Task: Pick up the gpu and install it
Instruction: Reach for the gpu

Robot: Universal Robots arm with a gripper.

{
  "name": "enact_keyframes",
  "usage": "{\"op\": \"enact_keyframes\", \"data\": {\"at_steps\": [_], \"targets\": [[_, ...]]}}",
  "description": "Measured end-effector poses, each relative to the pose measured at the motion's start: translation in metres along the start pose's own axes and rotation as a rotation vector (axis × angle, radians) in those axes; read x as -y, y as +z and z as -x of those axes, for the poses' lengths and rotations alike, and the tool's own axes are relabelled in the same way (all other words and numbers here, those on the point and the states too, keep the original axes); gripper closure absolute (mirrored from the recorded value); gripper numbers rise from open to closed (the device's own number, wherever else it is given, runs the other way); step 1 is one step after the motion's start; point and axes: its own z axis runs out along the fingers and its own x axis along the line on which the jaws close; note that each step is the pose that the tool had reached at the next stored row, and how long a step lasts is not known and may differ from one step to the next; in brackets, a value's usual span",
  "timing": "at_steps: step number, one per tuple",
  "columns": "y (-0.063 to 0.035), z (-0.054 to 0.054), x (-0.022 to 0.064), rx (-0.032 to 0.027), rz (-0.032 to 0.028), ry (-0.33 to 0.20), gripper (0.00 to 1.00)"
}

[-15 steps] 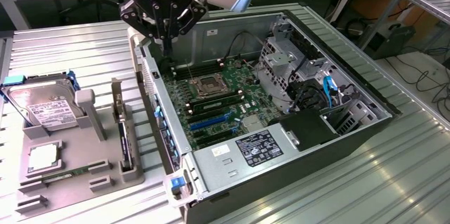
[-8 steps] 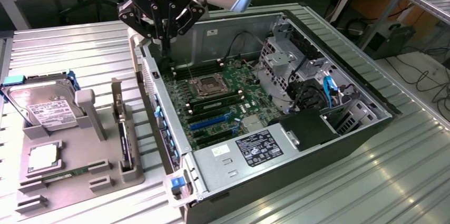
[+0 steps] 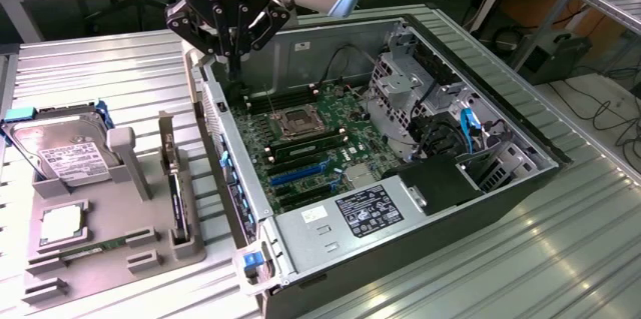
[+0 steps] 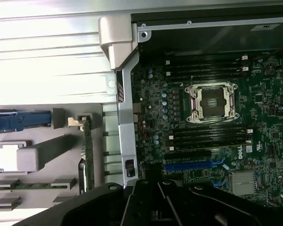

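Observation:
The gpu (image 3: 173,184) is a thin dark card standing on edge in a slot of the grey holder (image 3: 105,248), at the exterior view's left of the open computer case (image 3: 421,214). The wrist view looks down on the gpu (image 4: 87,153) edge-on, with its silvery bracket end (image 4: 74,122) beside it. My gripper (image 3: 233,60) hangs above the case's left wall near the far corner of the motherboard (image 3: 311,146), well apart from the card. Its fingers (image 4: 148,188) are shut with nothing between them. Blue expansion slots (image 4: 193,165) lie on the motherboard (image 4: 254,155).
The holder also carries a silver hard drive (image 3: 62,150), a processor (image 3: 60,225) and a green memory stick (image 3: 95,248). Inside the case are a drive cage (image 3: 406,90), cables and a black power supply (image 3: 376,210). The case stands on a ribbed metal table (image 3: 90,71).

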Motion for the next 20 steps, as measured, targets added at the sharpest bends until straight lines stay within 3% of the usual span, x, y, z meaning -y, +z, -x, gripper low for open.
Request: {"op": "enact_keyframes", "data": {"at_steps": [20], "targets": [[-0.0002,-0.0069,0.0005,0.0,0.0,0.0,0.89]]}}
